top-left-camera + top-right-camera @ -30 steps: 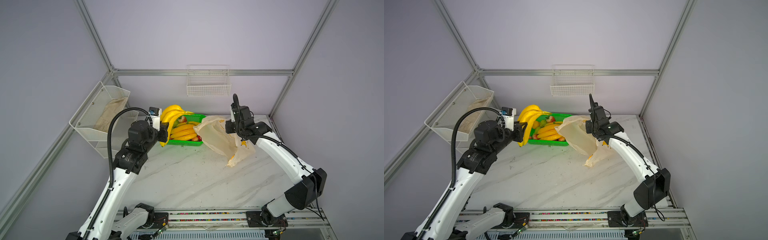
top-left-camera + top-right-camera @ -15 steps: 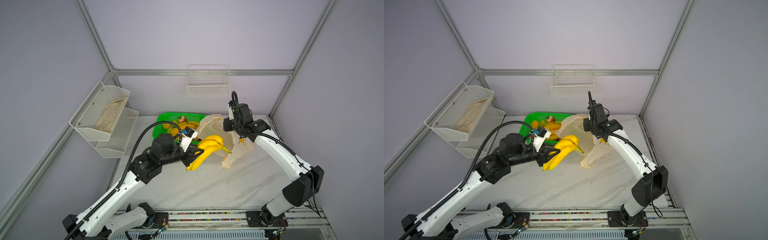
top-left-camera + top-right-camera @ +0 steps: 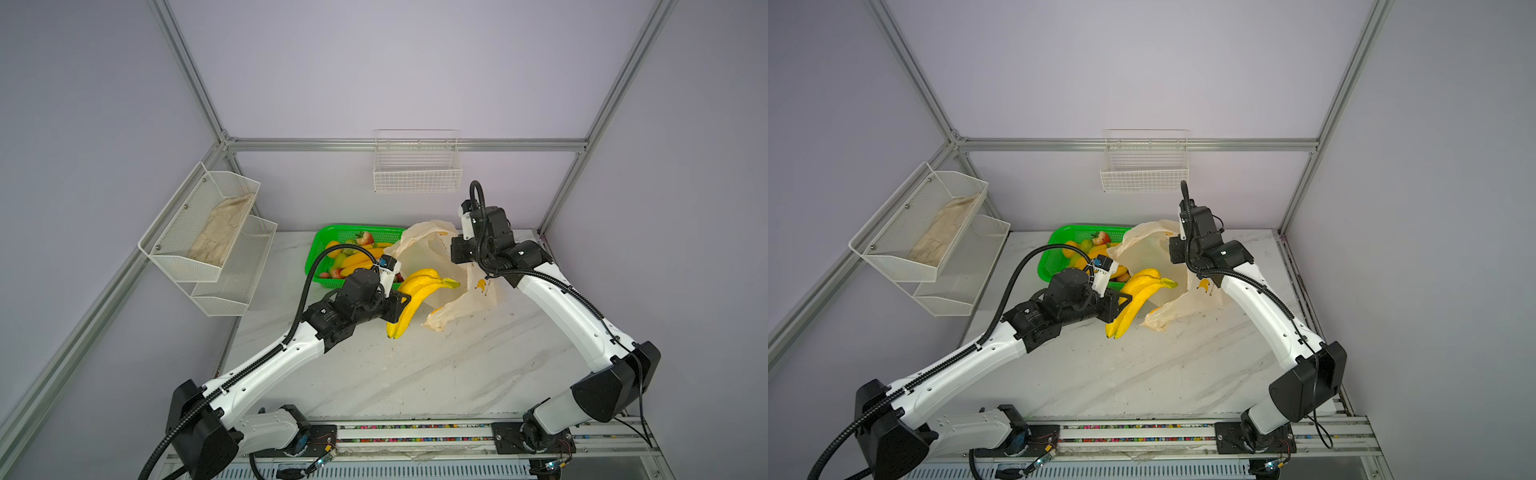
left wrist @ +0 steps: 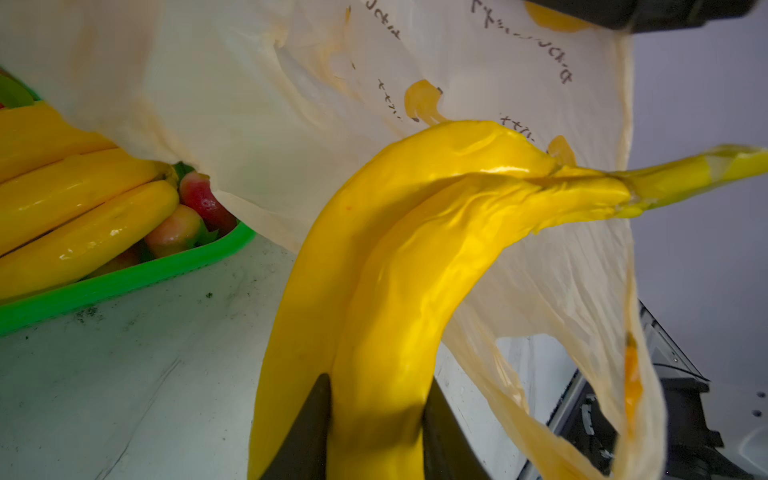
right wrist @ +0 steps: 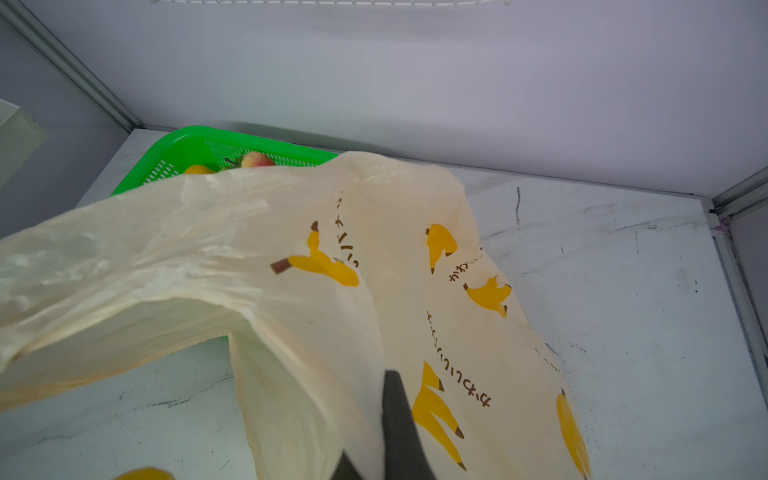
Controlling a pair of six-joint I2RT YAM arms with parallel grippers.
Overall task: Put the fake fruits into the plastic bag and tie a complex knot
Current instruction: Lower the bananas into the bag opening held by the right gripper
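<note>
Currently: banana bunch (image 3: 411,297), glossy yellow, held off the table (image 3: 415,374), stem end at the open mouth of the plastic bag (image 3: 432,253), tips hanging downward. Left gripper (image 4: 376,415) has its fingers (image 4: 316,419) pinching one banana of the bunch. The bag is cream with a banana print, its top lifted and its lower end lying on the table beside the green basket (image 3: 328,235). Right gripper (image 5: 386,440) has its fingers pressed together on the bag's upper edge. The basket holds more bananas (image 3: 361,259) and red-pink apples (image 3: 365,237). A wall rack (image 3: 183,266) holds a beige cloth (image 3: 220,232).
</note>
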